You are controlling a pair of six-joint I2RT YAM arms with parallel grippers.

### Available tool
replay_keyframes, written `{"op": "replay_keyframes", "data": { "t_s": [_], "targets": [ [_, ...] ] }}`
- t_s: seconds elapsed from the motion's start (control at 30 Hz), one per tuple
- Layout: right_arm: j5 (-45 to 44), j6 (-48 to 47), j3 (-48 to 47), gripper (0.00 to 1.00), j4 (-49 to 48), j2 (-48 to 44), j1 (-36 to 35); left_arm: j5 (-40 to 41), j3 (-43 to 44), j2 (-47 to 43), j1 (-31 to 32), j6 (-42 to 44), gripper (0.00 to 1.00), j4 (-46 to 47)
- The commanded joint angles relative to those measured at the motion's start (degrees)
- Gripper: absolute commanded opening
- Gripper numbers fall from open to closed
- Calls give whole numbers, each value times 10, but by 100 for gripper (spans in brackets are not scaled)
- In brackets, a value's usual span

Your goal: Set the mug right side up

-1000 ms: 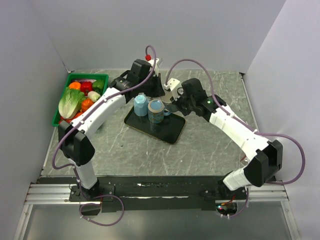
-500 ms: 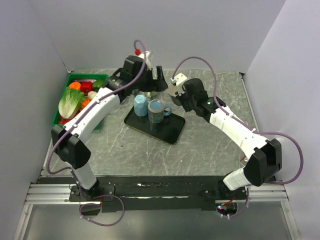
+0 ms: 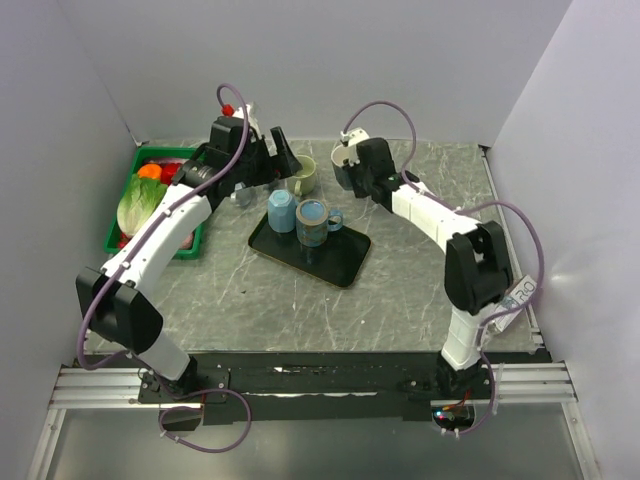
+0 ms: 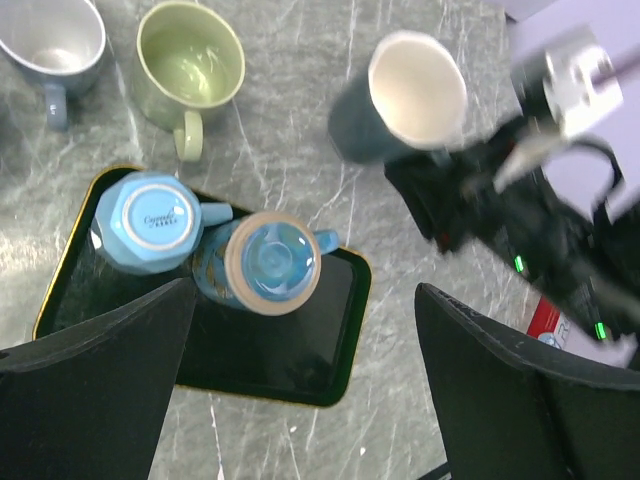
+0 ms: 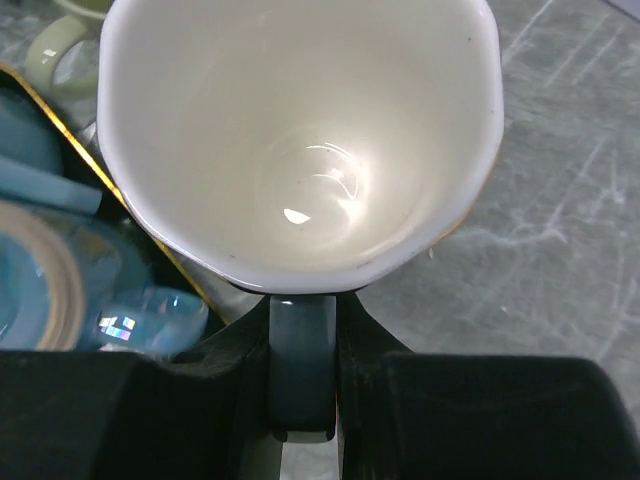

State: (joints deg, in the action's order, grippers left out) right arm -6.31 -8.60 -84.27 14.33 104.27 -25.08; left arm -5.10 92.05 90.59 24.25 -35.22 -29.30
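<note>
The right hand (image 5: 302, 345) is clamped on the handle of the dark mug (image 3: 344, 158). The mug is mouth-up with its white inside showing, at 1 o'clock from the black tray (image 3: 340, 262). I cannot tell whether it touches the surface (image 3: 400, 290). The left hand (image 3: 282, 160) hovers at 11 o'clock of the tray, fingers apart.

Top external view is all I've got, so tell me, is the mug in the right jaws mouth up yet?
Observer: Mostly. The left wrist view, looking down, sees into the mug: cream inside, slightly tilted.
Operator: How is it held?
Observer: The right wrist view shows the right jaws shut on its handle.
Operator: And the left jaws?
Observer: Wide open, nothing between them, above the tray.
</note>
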Motion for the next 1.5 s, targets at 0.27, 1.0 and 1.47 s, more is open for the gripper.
{"op": "replay_keyframes", "data": {
  "t_s": [0.27, 1.0, 1.47],
  "targets": [
    [100, 27, -176, 0, -6, 109, 42, -15, -8, -18, 0, -16, 96, 18],
    [138, 26, -219, 21, 56, 190, 42, -42, 59, 56, -2, -1, 96, -8],
    [143, 35, -266, 22, 104, 211, 43, -46, 57, 55, -4, 2, 96, -4]
  ]
}}
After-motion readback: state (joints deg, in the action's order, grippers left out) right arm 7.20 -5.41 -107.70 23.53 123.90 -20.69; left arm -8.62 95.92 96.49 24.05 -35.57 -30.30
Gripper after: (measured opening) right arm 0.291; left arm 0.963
